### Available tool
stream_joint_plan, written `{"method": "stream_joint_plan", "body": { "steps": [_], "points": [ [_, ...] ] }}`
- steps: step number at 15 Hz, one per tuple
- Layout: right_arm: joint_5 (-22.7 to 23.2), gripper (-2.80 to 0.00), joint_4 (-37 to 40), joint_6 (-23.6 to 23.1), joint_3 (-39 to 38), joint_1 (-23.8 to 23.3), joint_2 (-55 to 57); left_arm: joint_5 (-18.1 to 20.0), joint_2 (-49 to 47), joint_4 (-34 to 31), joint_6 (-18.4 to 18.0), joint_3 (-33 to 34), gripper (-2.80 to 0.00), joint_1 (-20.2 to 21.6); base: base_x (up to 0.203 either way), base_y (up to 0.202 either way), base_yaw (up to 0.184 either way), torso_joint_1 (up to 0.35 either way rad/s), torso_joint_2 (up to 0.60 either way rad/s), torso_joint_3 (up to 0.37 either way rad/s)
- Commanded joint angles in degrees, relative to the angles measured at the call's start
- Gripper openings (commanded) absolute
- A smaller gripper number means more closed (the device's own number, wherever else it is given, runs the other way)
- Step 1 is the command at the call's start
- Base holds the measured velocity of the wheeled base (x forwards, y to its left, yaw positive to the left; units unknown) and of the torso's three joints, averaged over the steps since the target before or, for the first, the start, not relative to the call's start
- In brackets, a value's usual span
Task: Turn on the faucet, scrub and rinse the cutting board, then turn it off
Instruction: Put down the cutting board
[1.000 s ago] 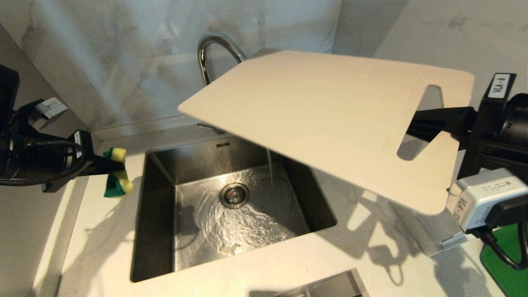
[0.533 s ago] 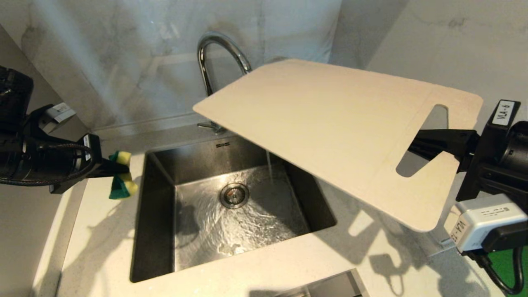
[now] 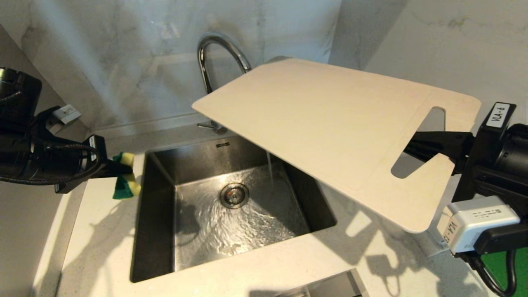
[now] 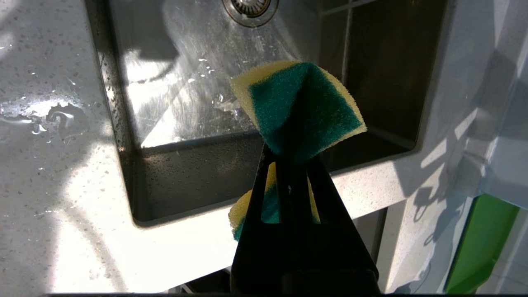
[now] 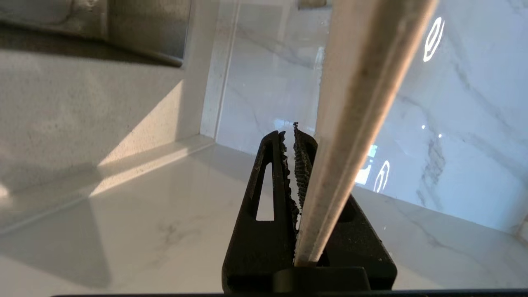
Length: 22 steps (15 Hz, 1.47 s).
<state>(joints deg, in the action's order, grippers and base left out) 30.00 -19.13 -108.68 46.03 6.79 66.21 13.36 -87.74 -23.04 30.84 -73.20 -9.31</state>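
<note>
The cutting board (image 3: 330,136), a big thin beige slab with a handle slot, is hanging tilted above the sink (image 3: 159,231), right pincer (image 3: 416,147) clamping its slotted end. Left pincer (image 3: 117,169) is squeezing a sponge (image 3: 126,183) beside the sink, water running from the faucet (image 3: 214,53).

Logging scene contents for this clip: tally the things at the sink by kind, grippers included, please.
Grippers: 2, the left gripper shut on the sponge, the right gripper shut on the board
Sponges: 1
Boards: 1
Faucets: 1, the faucet, running
Sinks: 1, the sink
Total: 6
</note>
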Motion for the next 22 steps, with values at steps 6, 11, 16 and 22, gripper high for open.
{"method": "stream_joint_plan", "body": {
  "steps": [6,11,16,22],
  "points": [
    [-3.1,-2.8,-0.2,2.2,1.2,3.8,1.6,0.0,-1.1,-0.1,0.3,-0.4,-2.8,0.0,0.0,0.0,0.0,0.0,0.0,0.0],
    [-7.2,-2.8,-0.2,3.9,3.2,9.4,3.0,0.0,-1.5,-0.2,0.2,-1.2,-2.8,0.2,0.0,0.0,0.0,0.0,0.0,0.0],
    [-11.4,-2.8,-2.4,3.9,3.3,10.7,2.8,0.0,-1.7,-0.3,0.2,-2.2,-2.8,0.1,0.0,0.0,0.0,0.0,0.0,0.0],
    [-32.0,-2.8,-7.1,4.8,2.9,22.2,2.0,0.0,-2.2,-0.4,0.1,-3.1,-2.8,0.1,0.0,0.0,0.0,0.0,0.0,0.0]
  ]
}}
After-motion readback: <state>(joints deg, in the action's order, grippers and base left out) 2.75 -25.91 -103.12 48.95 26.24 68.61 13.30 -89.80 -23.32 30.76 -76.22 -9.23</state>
